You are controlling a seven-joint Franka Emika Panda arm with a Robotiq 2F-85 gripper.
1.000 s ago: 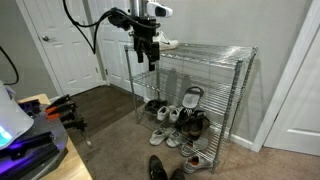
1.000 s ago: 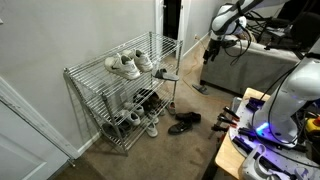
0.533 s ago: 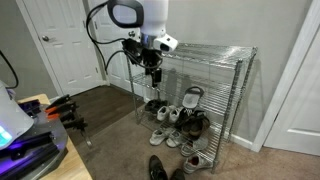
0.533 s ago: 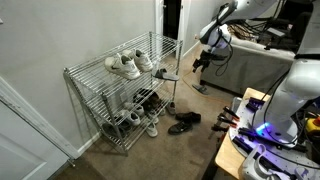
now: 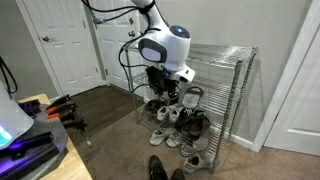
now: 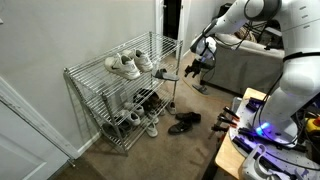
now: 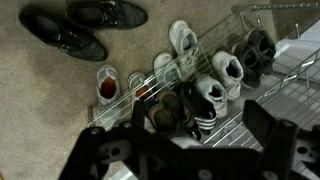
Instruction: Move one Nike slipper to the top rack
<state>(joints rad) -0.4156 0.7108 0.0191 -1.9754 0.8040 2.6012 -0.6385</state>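
Step in hand: approach, judged from the pose. The gripper (image 5: 167, 88) hangs before the shelving, below the top rack (image 5: 215, 52); in the wrist view its fingers look spread and empty. The Nike slipper (image 5: 193, 97) appears to lie flat on the middle shelf, near the gripper. The next move likely calls for lining up on its strap. One second earlier the gripper was at top-rack height; it is now lower.
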